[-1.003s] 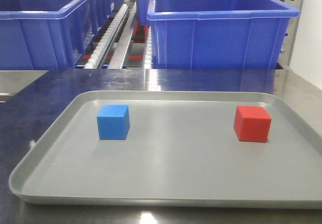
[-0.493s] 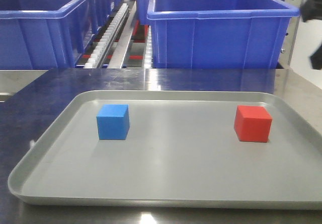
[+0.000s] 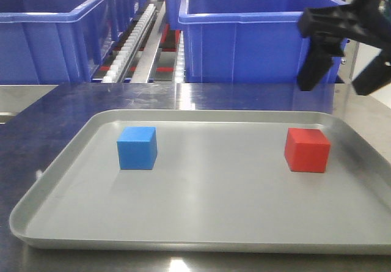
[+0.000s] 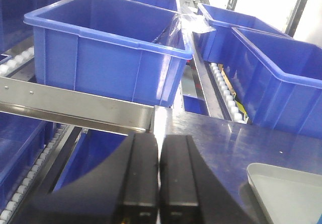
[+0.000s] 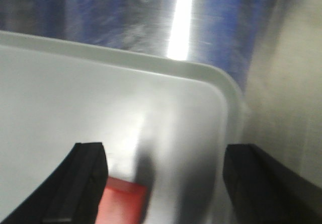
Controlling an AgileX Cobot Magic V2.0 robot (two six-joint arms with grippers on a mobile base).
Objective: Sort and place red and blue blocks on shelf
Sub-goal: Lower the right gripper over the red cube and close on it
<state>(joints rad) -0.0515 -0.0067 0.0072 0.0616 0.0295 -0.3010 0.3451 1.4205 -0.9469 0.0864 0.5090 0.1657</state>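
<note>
On the grey tray (image 3: 55,183), the blue block (image 3: 137,148) sits at the left and the red block (image 3: 306,150) at the right. My right gripper (image 3: 342,70) hangs open above and behind the red block, touching nothing. The right wrist view is blurred; there the red block (image 5: 123,204) lies low, beside the left finger of the open right gripper (image 5: 166,147). My left gripper (image 4: 159,139) is shut and empty, off the tray's left side near the shelf's steel rail (image 4: 75,110). Behind the table, the shelf shows white roller tracks (image 3: 135,36).
Large dark-blue bins (image 3: 263,33) stand on the shelf just behind the tabletop, and more bins (image 4: 108,50) fill the left wrist view. The tray's rounded far-right corner (image 5: 221,83) lies close under the right gripper. The steel tabletop (image 3: 201,95) surrounds the tray.
My right gripper has come in from the right edge and moved left, to above the red block. Both blocks and the tray stay put.
</note>
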